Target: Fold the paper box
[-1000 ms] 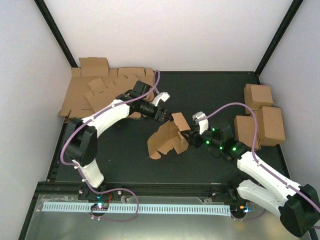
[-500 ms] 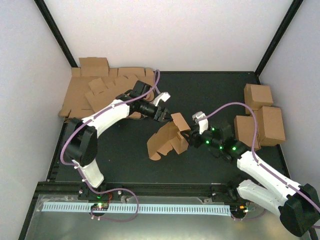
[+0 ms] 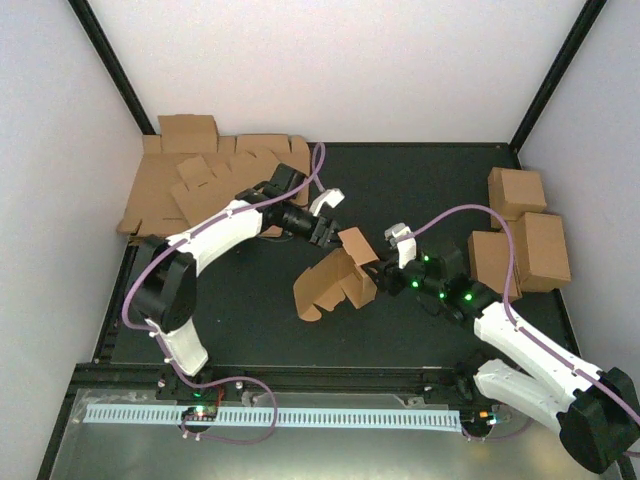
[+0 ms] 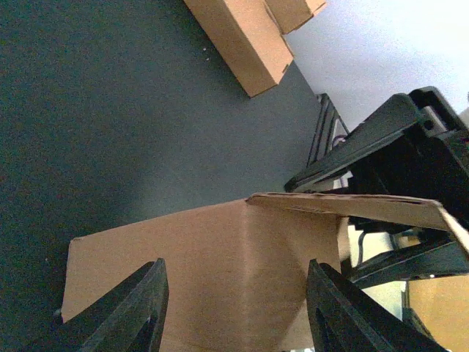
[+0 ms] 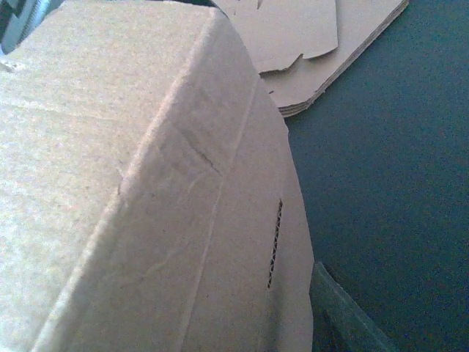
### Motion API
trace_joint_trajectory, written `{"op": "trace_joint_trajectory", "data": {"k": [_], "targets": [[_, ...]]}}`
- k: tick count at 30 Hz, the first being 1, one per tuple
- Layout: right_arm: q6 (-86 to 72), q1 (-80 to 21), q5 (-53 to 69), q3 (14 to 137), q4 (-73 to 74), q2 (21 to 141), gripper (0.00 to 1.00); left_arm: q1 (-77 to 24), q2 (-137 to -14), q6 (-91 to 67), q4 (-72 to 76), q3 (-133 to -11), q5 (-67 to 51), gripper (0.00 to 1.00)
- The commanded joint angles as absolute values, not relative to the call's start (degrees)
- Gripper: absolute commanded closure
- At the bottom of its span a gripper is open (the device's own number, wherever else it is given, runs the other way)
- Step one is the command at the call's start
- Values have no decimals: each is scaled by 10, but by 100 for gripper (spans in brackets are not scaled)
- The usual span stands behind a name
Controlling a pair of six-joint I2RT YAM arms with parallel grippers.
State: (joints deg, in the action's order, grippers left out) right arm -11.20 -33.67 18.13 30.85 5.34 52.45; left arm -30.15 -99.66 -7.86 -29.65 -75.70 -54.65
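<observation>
Paper box (image 3: pixel 335 280): half-formed, middle of the worktop (image 3: pixel 250 320), between both arms.
Left gripper (image 3: pixel 330 236): jaws spread over the upper flap (image 3: pixel 357 243).
Right gripper (image 3: pixel 384 277): at the box's right end; jaws hidden, can't tell.
Risk: an uneven push could crease the flap crooked or knock the box loose.

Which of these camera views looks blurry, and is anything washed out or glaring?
Top view: sharp, evenly lit, no glare. Left wrist view: the white wall is washed out. Right wrist view: the paper box fills much of the frame, grainy and slightly soft.
</observation>
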Motion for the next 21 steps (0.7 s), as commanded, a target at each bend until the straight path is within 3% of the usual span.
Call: {"op": "trace_joint_trajectory", "data": {"k": [1, 21], "targets": [[-108, -335, 177, 323, 63, 525, 44, -306, -1013, -64, -312, -756, -535, 46], [-118, -334, 177, 319, 99, 453, 34, -306, -1003, -77, -303, -757, -523, 52]]}}
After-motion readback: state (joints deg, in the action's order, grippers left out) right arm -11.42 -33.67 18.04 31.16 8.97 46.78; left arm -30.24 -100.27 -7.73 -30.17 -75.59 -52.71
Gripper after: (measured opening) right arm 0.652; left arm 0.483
